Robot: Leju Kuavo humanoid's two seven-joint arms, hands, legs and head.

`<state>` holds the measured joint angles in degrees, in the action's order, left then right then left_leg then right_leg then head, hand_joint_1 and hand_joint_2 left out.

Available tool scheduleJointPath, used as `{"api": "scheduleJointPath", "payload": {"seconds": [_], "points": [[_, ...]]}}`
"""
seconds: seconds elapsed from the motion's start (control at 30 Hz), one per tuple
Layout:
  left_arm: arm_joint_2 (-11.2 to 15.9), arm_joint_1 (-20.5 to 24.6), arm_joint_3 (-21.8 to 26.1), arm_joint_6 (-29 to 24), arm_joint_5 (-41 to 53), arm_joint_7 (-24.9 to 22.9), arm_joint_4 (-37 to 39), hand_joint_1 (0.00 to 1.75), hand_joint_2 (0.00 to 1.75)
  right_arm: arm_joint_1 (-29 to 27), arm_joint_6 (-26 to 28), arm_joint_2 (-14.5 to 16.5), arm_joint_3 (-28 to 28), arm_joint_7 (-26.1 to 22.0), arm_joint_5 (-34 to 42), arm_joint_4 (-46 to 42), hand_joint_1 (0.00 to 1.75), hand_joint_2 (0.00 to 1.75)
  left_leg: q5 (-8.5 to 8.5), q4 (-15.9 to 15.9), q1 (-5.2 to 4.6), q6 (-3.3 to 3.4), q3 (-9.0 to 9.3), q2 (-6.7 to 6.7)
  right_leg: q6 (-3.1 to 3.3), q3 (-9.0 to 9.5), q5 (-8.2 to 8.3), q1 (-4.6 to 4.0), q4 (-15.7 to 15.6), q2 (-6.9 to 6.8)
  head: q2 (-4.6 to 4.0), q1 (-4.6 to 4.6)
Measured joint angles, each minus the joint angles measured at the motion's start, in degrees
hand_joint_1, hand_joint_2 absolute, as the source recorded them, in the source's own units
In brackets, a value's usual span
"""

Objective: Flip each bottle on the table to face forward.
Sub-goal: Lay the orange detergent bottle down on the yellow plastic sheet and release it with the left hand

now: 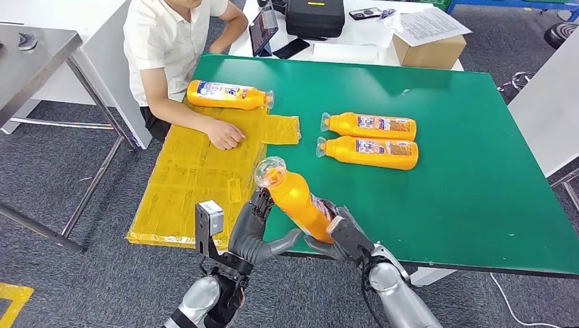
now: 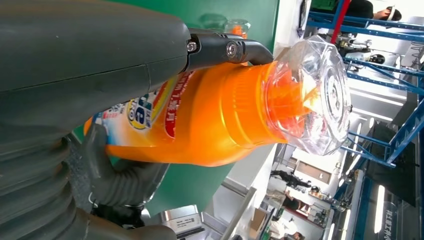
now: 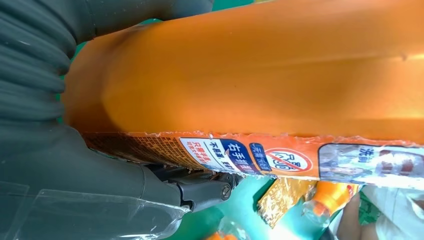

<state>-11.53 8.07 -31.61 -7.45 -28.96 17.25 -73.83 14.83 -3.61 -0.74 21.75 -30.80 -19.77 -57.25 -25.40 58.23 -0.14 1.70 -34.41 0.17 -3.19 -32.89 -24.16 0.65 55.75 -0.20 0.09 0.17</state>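
A: What sits at nine o'clock?
B: A yellow crinkled sheet (image 1: 198, 171) over the green surface (image 1: 478, 191), a person's hand (image 1: 225, 134) resting on it, and one orange plastic bottle (image 1: 227, 95) lying beyond.

A: And the near edge, six o'clock?
B: The left hand (image 1: 263, 229) and right hand (image 1: 338, 236) both hold a tilted orange bottle with a clear cap (image 1: 293, 195); its base is in the right hand.

A: Three o'clock?
B: Two more orange bottles (image 1: 372, 140) lying side by side.
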Motion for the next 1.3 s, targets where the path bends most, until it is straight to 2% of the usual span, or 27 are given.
{"api": "scheduleJointPath", "payload": {"seconds": [0.3,0.4,0.63,1.03,1.17,1.3], "points": [[0.14,0.09,0.0,-0.02,-0.03,-0.11,-0.13,0.0,1.75,0.29,0.02,0.2,0.99,-0.18,0.0,0.25,1.75,1.75,0.0,0.0,-0.01,0.0,-0.03,-0.05,0.0,0.0,0.0,0.01,0.0,-0.04,0.0,0.0],[0.14,0.31,0.0,-0.08,-1.09,-0.54,-0.1,0.0,1.75,0.29,0.17,0.58,1.27,-1.77,0.16,0.26,1.75,1.75,0.0,0.0,-0.01,0.0,-0.02,-0.05,0.0,-0.01,0.0,0.01,0.0,-0.04,0.0,0.0],[0.03,2.25,-0.09,0.39,-5.74,-1.99,0.17,0.0,1.75,0.43,1.54,3.03,4.29,-5.91,0.39,-0.45,1.75,1.75,0.04,0.0,0.01,-0.04,-0.03,-0.06,0.01,-0.04,0.0,0.0,0.02,-0.05,0.0,0.01],[-0.01,6.34,-0.44,1.53,-12.3,-2.91,4.03,0.02,1.75,2.72,0.59,4.15,8.57,-6.8,3.36,0.48,1.75,1.75,0.06,0.0,-0.01,-0.02,-0.07,-0.07,0.0,-0.04,0.0,0.02,0.03,-0.06,0.0,0.01],[-0.02,6.95,-0.19,1.73,-13.35,-1.84,5.28,1.72,1.75,3.07,0.58,4.15,9.41,-6.75,4.37,0.74,1.73,1.75,0.06,0.0,0.0,-0.02,-0.07,-0.07,0.0,-0.05,0.0,0.01,0.03,-0.06,0.0,0.01],[-0.03,6.81,-0.04,2.57,-13.18,-0.41,5.28,1.75,1.75,3.28,-0.39,4.16,9.93,-6.73,5.45,0.87,0.4,1.75,0.06,0.0,0.0,-0.02,-0.1,-0.07,0.0,-0.07,0.0,0.01,0.04,-0.06,0.0,0.02]]}}
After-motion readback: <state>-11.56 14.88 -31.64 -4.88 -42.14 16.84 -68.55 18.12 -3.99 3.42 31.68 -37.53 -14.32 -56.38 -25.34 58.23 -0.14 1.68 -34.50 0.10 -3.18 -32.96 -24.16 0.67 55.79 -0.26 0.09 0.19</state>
